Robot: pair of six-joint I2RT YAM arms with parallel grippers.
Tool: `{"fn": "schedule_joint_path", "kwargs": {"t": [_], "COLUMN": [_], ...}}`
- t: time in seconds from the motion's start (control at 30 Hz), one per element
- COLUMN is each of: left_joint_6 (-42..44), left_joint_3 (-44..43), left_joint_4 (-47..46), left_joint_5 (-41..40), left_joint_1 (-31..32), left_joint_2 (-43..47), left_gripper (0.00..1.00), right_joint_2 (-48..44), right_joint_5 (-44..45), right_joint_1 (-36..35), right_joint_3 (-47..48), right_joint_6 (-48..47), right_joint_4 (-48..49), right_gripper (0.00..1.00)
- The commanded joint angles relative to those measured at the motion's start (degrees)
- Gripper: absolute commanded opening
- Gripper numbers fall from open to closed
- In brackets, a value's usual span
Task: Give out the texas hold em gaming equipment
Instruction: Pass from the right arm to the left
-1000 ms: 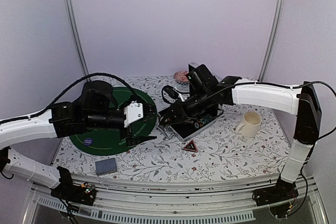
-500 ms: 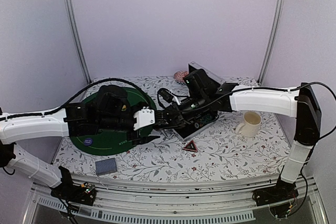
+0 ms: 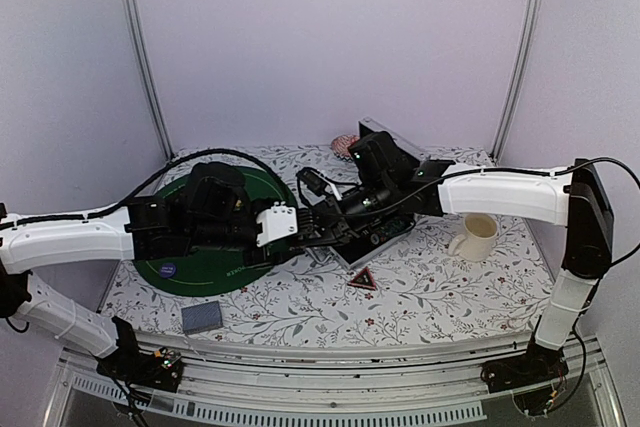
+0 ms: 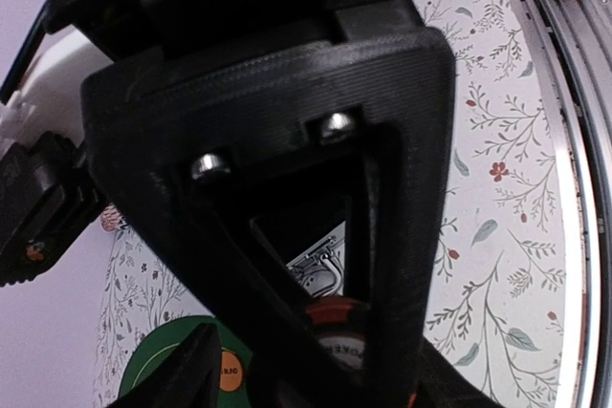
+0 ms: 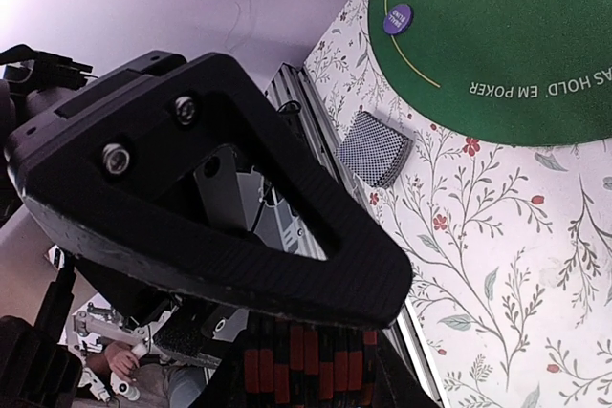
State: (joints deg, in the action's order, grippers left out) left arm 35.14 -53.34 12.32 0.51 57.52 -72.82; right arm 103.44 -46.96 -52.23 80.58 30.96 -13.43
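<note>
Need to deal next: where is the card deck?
Top view: the deck lies face down at the near left of the table, just in front of the green mat.

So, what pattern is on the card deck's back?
The card deck has a fine grey-blue check, clearest in the right wrist view.

mat (image 5: 497, 26) x1 | card deck (image 3: 201, 317) x1 | mug (image 3: 473, 237) x1 | case (image 3: 350, 259) x1 | red triangle (image 3: 362, 279) x1 | chip stack (image 5: 306, 370) x1 prob

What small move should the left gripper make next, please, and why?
Probably close the left gripper on the chip stack: the right gripper grips those striped chips, and both grippers meet tip to tip by the green mat.
</note>
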Motion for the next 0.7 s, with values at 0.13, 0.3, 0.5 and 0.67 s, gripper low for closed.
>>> {"fn": "schedule_joint_path", "kwargs": {"t": [0.13, 0.3, 0.5, 0.67], "left_joint_6": [-0.68, -0.55, -0.36, -0.16], "left_joint_3": [0.41, 0.61, 0.78, 0.87], "left_joint_4": [-2.3, -2.47, -2.06, -1.95], "left_joint_5": [1.87, 0.72, 0.63, 0.43], "left_joint_1": [-0.82, -0.78, -1.02, -1.1], "left_joint_2": [0.41, -0.12, -0.65, -0.91], "left_gripper": [0.57, 0.61, 0.54, 0.66], "right_joint_2": [-2.73, -2.63, -2.69, -2.99], "right_joint_5": [-1.52, -1.62, -1.91, -1.9], "right_joint_1": [-0.31, -0.25, -0.3, -0.28], "right_joint_3": [-0.07, 0.04, 0.04, 0.02], "right_joint_6": [0.36, 0.43, 0.28, 0.17], "right_joint_4": [2.94, 3.22, 3.23, 3.18], "right_gripper": [0.02, 0.02, 0.02, 0.02]}}
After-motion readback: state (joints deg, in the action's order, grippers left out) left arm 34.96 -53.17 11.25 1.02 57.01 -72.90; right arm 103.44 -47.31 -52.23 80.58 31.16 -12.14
